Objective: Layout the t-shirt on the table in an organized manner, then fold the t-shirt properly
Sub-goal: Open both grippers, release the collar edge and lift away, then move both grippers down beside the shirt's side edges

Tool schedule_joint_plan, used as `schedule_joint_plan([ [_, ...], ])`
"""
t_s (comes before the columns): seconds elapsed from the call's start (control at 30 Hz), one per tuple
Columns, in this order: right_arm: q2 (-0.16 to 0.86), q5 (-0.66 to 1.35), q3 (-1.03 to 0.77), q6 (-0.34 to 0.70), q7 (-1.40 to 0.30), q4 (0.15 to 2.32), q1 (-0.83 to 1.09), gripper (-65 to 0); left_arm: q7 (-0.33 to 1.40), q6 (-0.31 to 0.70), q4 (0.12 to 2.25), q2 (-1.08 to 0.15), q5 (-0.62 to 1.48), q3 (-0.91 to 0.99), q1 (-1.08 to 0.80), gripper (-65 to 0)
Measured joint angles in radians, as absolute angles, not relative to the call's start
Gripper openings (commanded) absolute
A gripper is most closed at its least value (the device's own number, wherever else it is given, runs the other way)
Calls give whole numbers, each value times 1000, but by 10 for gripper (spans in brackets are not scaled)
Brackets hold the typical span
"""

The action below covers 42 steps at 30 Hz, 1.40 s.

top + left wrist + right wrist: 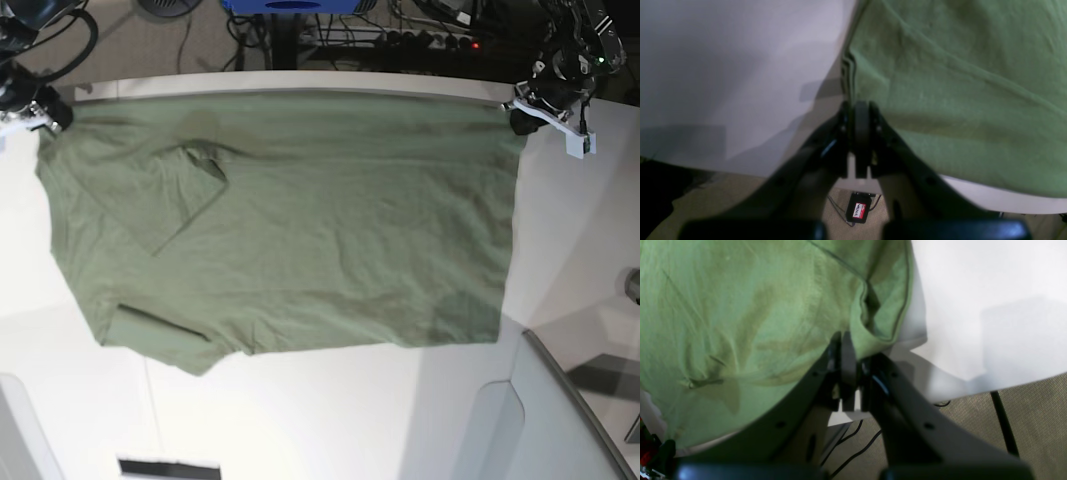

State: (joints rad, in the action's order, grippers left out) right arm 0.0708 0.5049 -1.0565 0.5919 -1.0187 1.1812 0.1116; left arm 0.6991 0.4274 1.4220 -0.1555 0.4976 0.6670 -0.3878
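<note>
In the base view, the right gripper [40, 108] sat at the far left corner of the table [300, 420], its fingers pinched narrow on a corner of the t-shirt [300, 230]. The olive-green shirt lay spread across the white top, stretched along the far edge between the two arms, with a sleeve folded over itself near the left side and another small fold at the near left corner. At the far right corner the left gripper [520, 118] held the opposite corner of the shirt, fingers likewise closed on the cloth.

The right wrist view showed what the base view could not: the right gripper [848, 340] clamped on a bunched, hemmed edge of the t-shirt [740, 323], with cables on the carpet below the table [990, 306] edge. The left wrist view showed the left gripper [860, 108] closed on a layered side edge of the t-shirt [957, 83], bare table [723, 66] to the left, and a small black box with a red label [858, 210] on the floor.
</note>
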Motion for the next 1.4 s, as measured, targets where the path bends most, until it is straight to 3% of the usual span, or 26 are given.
schedule_joint_plan([
  [0.3, 71, 505, -1056, 592, -1019, 1181, 112, -630, 699, 427, 1422, -155, 497, 667, -388, -650],
  [0.43, 71, 506, -1056, 592, -1018, 1184, 112, -531, 698, 430, 1422, -152, 397, 667, -385, -647],
  [0.6, 62, 524, -1066, 593, -1002, 1192, 112, -384, 696, 422, 1422, -151, 330, 669, -380, -365],
  [0.67, 54, 521, -1067, 593, -1000, 1209, 112, -353, 695, 423, 1422, -152, 334, 670, -379, -270],
  [0.77, 36, 500, -1067, 588, -1002, 1245, 112, -338, 695, 423, 1422, -153, 336, 670, -379, -130],
  [0.87, 18, 479, -1067, 582, -1025, 1303, 120, -338, 696, 423, 1423, -153, 336, 670, -379, -63],
  [1.07, 36, 474, -1068, 576, -1013, 1367, 122, -336, 694, 425, 1424, -170, 329, 837, -317, -54],
  [1.17, 80, 472, -1065, 503, -936, 1351, 120, -335, 696, 419, 1415, -233, 322, 873, -295, -54],
  [1.27, 201, 460, -982, 489, -858, 1266, 82, -333, 693, 424, 1379, -297, 331, 863, -255, -54],
  [1.4, 375, 474, -659, 616, -789, 992, -109, -335, 697, 421, 1280, -362, 324, 782, -177, -58],
])
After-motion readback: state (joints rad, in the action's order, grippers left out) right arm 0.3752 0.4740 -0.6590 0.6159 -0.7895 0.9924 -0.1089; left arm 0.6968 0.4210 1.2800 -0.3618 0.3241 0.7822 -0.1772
